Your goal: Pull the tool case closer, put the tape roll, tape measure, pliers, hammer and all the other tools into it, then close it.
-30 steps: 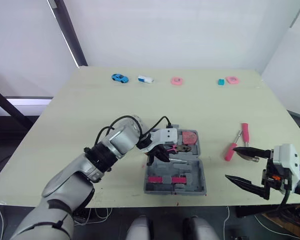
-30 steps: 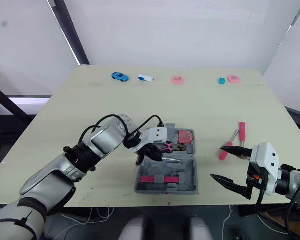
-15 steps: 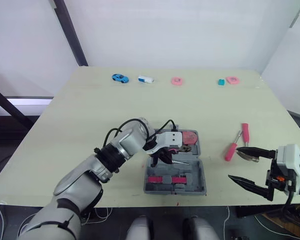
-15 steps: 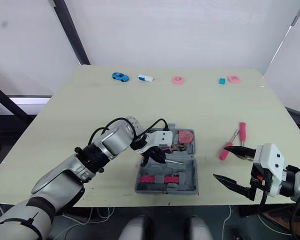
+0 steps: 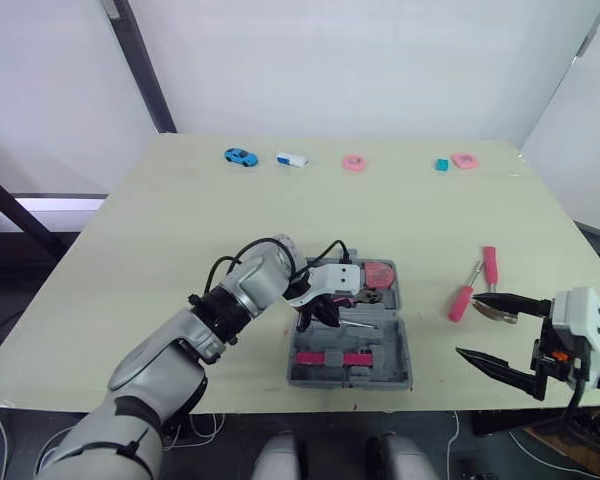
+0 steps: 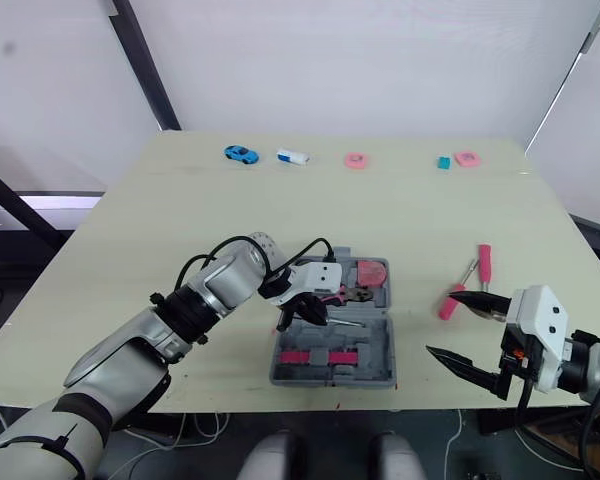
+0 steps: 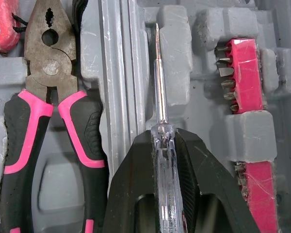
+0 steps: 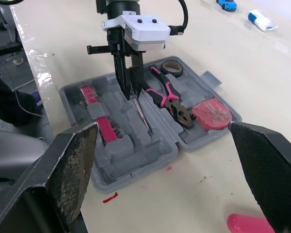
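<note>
One tool case (image 5: 350,372) at worktop's (image 5: 280,220) 6 o'clock, one pliers (image 7: 48,97), tape roll (image 8: 172,66), tape measure (image 5: 380,273) inside, left fingers (image 7: 131,194) clamped on one screwdriver (image 7: 161,97), handle end cut off, two pink-handled tools (image 5: 461,300) (image 5: 490,265) at 3 o'clock, right fingers (image 8: 72,160) wide apart, empty

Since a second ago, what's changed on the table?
The left gripper nudged down over the tool case, forearm following, still shut on the clear-handled screwdriver. The right gripper drifted slightly right, still open. The pliers and case stayed put.
</note>
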You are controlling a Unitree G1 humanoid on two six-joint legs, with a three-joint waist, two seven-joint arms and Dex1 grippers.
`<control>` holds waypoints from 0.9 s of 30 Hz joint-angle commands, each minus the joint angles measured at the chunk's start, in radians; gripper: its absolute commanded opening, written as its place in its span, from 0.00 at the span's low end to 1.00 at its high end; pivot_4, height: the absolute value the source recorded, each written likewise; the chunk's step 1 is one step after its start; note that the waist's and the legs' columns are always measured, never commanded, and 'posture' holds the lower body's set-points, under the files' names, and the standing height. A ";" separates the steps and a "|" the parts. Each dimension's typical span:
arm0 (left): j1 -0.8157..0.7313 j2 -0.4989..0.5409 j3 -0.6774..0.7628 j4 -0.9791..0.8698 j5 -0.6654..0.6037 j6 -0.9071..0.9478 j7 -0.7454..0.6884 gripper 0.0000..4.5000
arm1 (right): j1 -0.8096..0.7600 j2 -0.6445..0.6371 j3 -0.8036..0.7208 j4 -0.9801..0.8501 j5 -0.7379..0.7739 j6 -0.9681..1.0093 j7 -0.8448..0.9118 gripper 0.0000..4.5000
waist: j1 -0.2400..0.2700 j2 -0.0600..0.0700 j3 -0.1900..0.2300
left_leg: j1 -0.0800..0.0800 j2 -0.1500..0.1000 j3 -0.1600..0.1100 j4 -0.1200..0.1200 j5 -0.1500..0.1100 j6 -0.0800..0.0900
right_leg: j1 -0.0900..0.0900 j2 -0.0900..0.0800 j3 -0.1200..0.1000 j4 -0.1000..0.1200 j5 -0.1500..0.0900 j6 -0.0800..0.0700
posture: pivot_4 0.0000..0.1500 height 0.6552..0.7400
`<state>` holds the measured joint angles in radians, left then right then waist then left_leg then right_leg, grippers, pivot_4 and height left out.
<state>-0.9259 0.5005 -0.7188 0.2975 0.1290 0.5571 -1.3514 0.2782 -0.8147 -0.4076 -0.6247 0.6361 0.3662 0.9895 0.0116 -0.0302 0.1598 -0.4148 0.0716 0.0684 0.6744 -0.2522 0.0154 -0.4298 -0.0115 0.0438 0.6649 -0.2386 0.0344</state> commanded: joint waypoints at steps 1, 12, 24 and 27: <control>-0.004 0.004 0.006 0.002 0.032 0.004 0.000 0.01 | 0.003 0.000 -0.017 -0.035 0.008 -0.008 -0.009 1.00 | 0.000 0.000 0.000 | 0.000 0.000 0.000 0.000 0.000 0.000 | 0.000 0.000 0.000 0.000 0.000 0.000 | 1.00 1.00; -0.007 0.002 0.001 -0.008 0.087 -0.015 0.043 0.01 | 0.004 0.002 -0.010 -0.035 0.004 -0.012 -0.017 1.00 | 0.000 0.000 0.000 | 0.000 0.000 -0.001 0.003 0.000 0.000 | 0.001 0.001 0.001 0.002 0.000 0.000 | 1.00 1.00; 0.029 0.000 0.014 -0.066 0.122 -0.017 0.060 0.01 | -0.013 0.007 0.017 -0.021 -0.010 -0.020 -0.016 1.00 | 0.000 0.000 0.000 | 0.000 0.000 -0.001 0.011 0.000 0.000 | 0.001 0.001 0.001 0.010 -0.003 -0.001 | 1.00 1.00; 0.029 -0.010 0.014 -0.056 0.126 -0.031 0.064 0.01 | -0.013 0.007 0.018 -0.020 -0.013 -0.022 -0.015 1.00 | 0.000 0.000 0.000 | 0.000 0.000 -0.001 0.011 0.000 0.000 | 0.001 0.001 0.001 0.010 -0.003 -0.001 | 1.00 1.00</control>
<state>-0.8975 0.4940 -0.7157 0.2465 0.2345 0.5337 -1.3029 0.2735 -0.8082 -0.3853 -0.6305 0.6205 0.3638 0.9738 0.0118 -0.0300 0.1596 -0.4143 0.0716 0.0669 0.6854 -0.2521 0.0154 -0.4285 -0.0106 0.0451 0.6750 -0.2414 0.0330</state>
